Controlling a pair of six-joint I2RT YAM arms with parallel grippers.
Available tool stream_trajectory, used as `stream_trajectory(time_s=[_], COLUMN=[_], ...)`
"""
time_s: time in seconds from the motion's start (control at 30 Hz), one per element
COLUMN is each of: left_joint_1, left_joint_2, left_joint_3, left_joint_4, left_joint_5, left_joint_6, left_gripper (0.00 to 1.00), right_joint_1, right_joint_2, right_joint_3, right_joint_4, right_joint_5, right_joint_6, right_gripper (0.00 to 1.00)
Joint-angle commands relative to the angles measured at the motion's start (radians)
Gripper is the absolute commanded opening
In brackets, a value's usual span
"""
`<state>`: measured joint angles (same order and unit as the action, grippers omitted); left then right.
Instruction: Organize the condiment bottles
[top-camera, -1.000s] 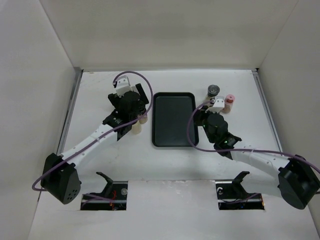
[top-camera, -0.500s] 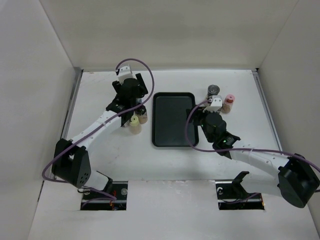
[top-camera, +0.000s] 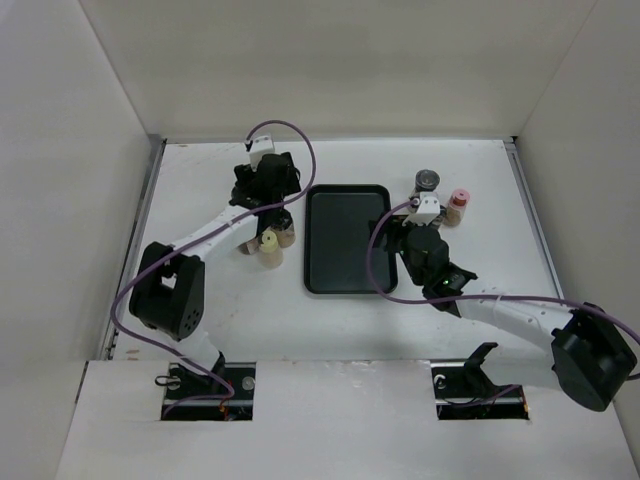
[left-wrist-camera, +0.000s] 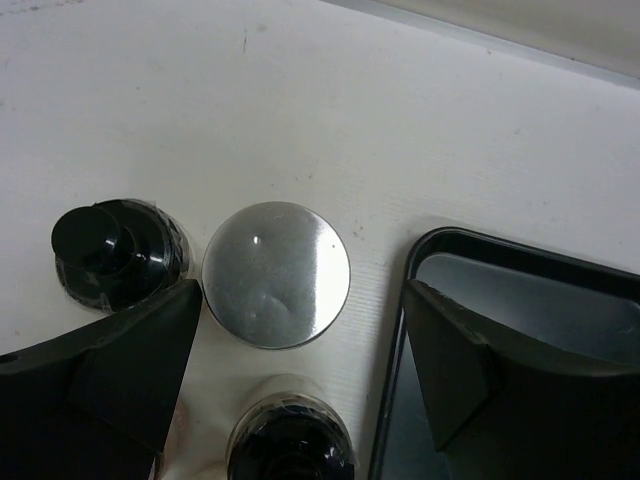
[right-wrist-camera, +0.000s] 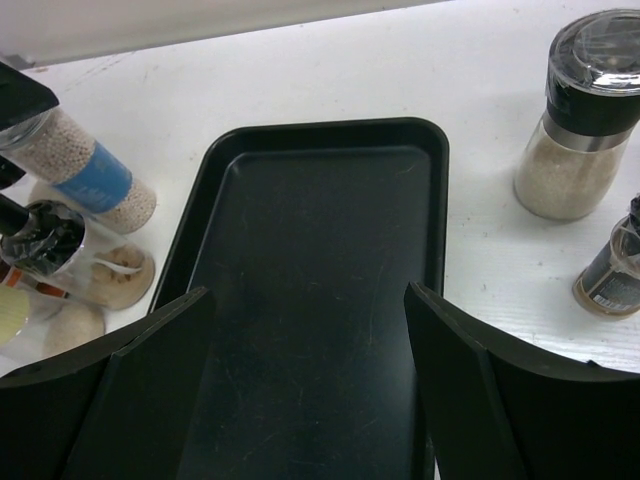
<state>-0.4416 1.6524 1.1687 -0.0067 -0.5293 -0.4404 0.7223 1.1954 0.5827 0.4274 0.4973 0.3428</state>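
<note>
Several condiment bottles stand left of the black tray (top-camera: 345, 240). My left gripper (top-camera: 272, 200) hangs open over them. In the left wrist view a silver cap (left-wrist-camera: 276, 274) shows ahead of its fingertips, a black-capped bottle (left-wrist-camera: 290, 445) sits low between its fingers (left-wrist-camera: 120, 370), and another black cap (left-wrist-camera: 108, 255) lies outside the left finger. A yellow-capped bottle (top-camera: 268, 240) stands nearest me. My right gripper (right-wrist-camera: 305, 380) is open and empty over the tray (right-wrist-camera: 320, 260), near its right edge (top-camera: 396, 228). A grey-capped grinder (top-camera: 428, 181) and a pink-capped bottle (top-camera: 460, 197) stand right of the tray.
In the right wrist view a blue-labelled bottle (right-wrist-camera: 85, 170) and a black-capped one (right-wrist-camera: 50, 240) stand left of the tray; the grinder (right-wrist-camera: 585, 110) and a small dark bottle (right-wrist-camera: 612, 265) stand to its right. White walls enclose the table on three sides.
My left arm has swung toward the back, bringing its gripper over the back of the left bottle group. My right gripper has opened from shut and edged over the tray.
</note>
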Motion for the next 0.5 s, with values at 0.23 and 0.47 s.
stream_trajectory(time_s=[0.23, 0.47], left_joint_1=[0.022, 0.017], left_joint_2=[0.079, 0.034], left_joint_3=[0.086, 0.079], left_joint_4=[0.028, 0.062], left_joint_5=[-0.035, -0.054], left_joint_6=[0.014, 0.019], left_gripper=[0.77, 0.43], right_joint_1=[0.013, 0.013], right_joint_2=[-0.013, -0.023], right_joint_3=[0.040, 0.035], right_joint_4=[0.040, 0.040], right_joint_5=[-0.003, -0.002], right_joint_6=[-0.011, -0.005], right_gripper=[0.84, 0.84])
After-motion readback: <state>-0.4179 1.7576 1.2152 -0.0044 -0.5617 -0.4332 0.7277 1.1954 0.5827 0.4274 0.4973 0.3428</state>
